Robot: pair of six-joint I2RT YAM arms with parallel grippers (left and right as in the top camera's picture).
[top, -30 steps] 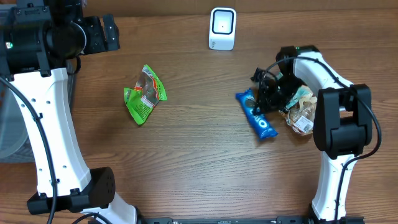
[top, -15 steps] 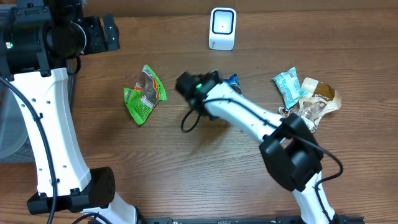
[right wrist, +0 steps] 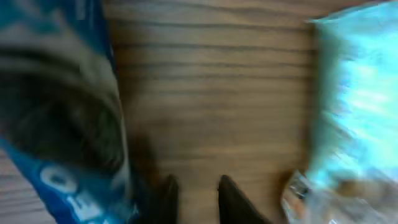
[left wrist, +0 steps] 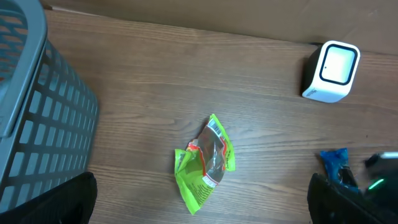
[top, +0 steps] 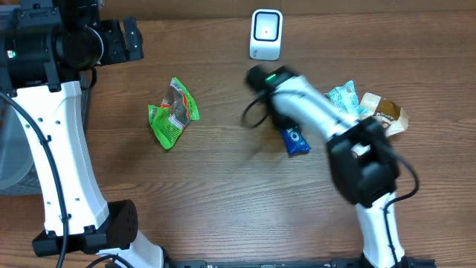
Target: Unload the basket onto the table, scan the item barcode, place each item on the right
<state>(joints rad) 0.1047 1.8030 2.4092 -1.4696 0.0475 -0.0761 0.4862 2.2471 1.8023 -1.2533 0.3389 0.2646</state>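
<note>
A blue cookie pack (top: 296,140) lies flat on the wood, right of centre; it fills the left of the right wrist view (right wrist: 59,124). My right gripper (right wrist: 194,200) hangs just right of it, its dark fingertips a narrow gap apart with only bare wood between them. In the overhead view the blurred right arm (top: 309,112) covers that gripper. The white barcode scanner (top: 266,33) stands at the table's back edge, also in the left wrist view (left wrist: 331,70). My left gripper (left wrist: 202,219) is wide open high above the table, holding nothing.
A crumpled green packet (top: 172,112) lies left of centre. A teal packet (top: 344,99) and brown and clear wrappers (top: 383,117) sit at the right. A grey mesh basket (left wrist: 37,124) stands at the far left.
The right arm swept left across the table, then swung back right. The blue pack moved with it towards the scanner and now lies on the wood, free of the jaws.
</note>
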